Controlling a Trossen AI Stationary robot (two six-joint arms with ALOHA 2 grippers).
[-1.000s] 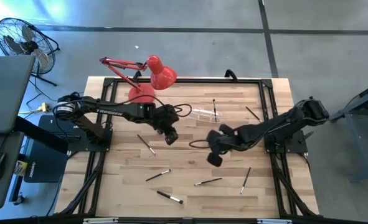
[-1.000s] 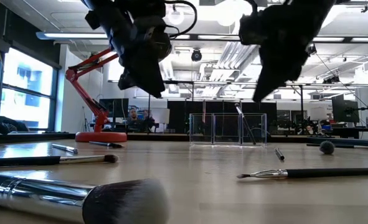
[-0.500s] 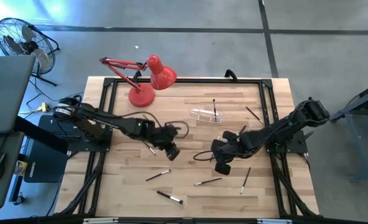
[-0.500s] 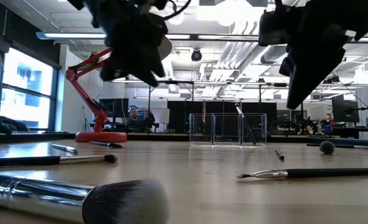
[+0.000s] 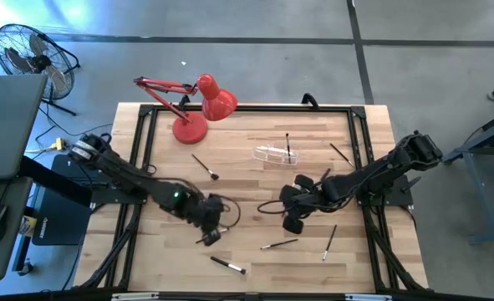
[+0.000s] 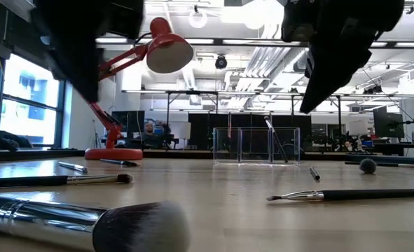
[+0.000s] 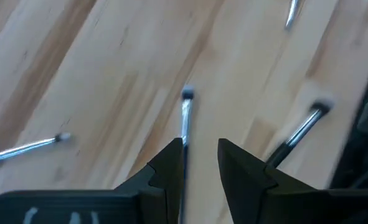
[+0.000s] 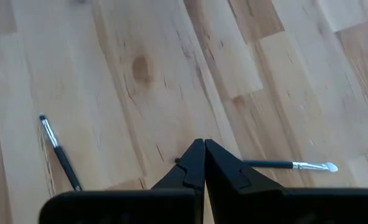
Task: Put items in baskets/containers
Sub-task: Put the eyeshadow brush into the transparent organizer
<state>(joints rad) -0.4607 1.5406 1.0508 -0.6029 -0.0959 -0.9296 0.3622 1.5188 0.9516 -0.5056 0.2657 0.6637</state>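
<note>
You have the clear holder (image 5: 273,154) toward the table's (image 5: 255,209) far edge, right of centre, with one brush (image 5: 287,145) standing in it. The lamp (image 5: 198,109) sits at the far left corner. A brush (image 5: 204,166) lies between lamp and holder, nearer you. The left gripper (image 5: 212,227) is over a brush (image 5: 210,237) left of centre, fingers parted either side of it. The right gripper (image 5: 293,217) hangs right of centre, fingers together. More brushes (image 5: 278,244) lie along the near side.
</note>
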